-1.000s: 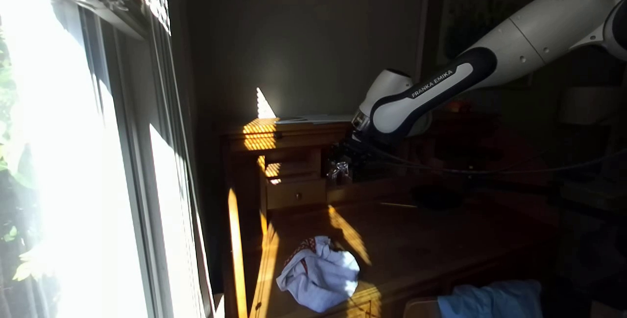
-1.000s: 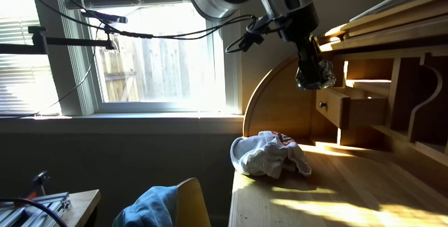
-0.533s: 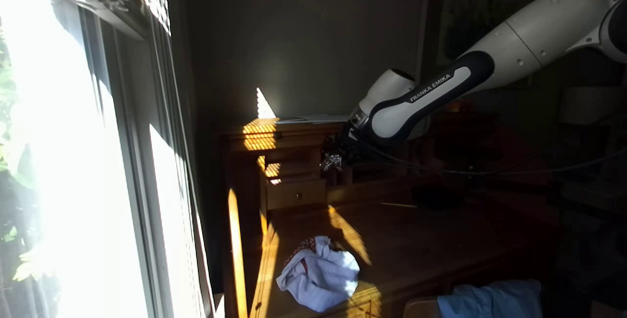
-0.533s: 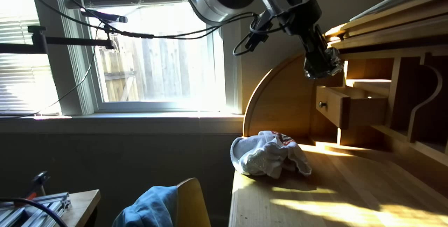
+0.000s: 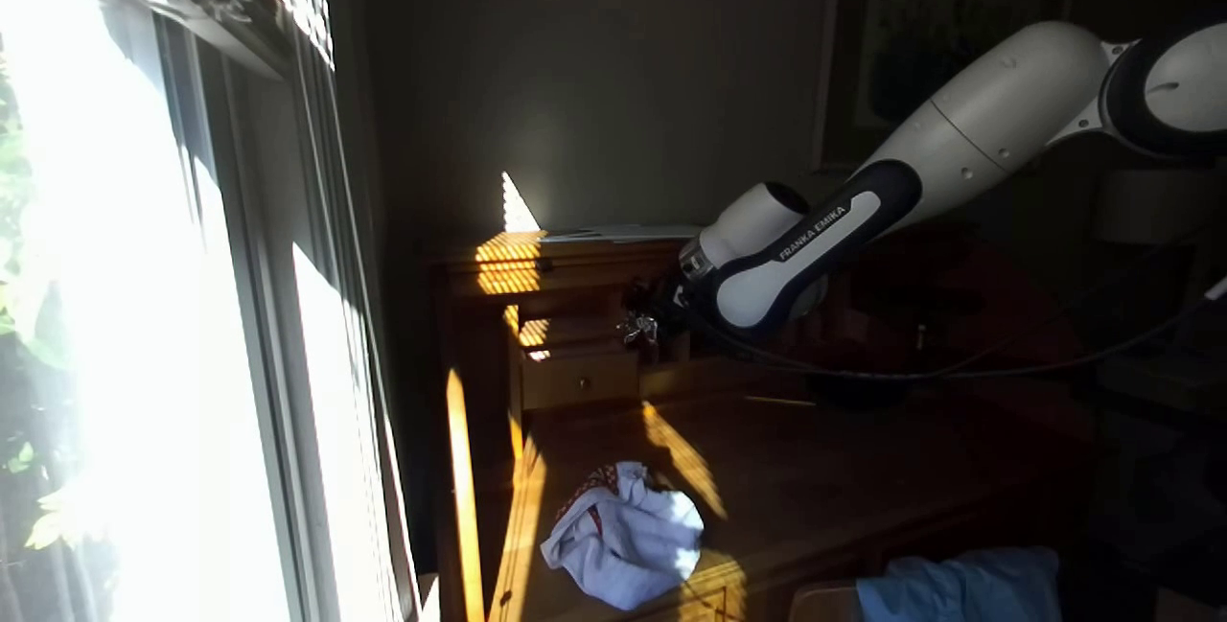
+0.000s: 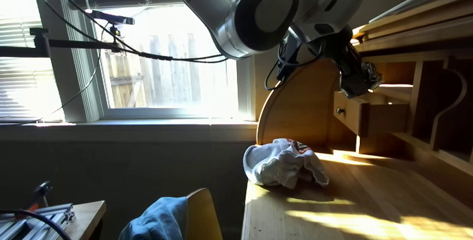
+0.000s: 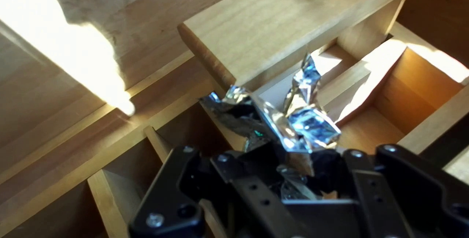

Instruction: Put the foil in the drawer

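Hand pinching crumpled foil, long axis unclear, spikes pointing twd pulled-out drawer, abv tabletop nr its back edge.

Wears rounded grey-white casing with black trim, FRANKA EMIKA lettering. Carries slim black cables. Ends in black gripper with round silvery screw heads.

The white arm slants down, and its black tool tilts with its fingers pinched in close.
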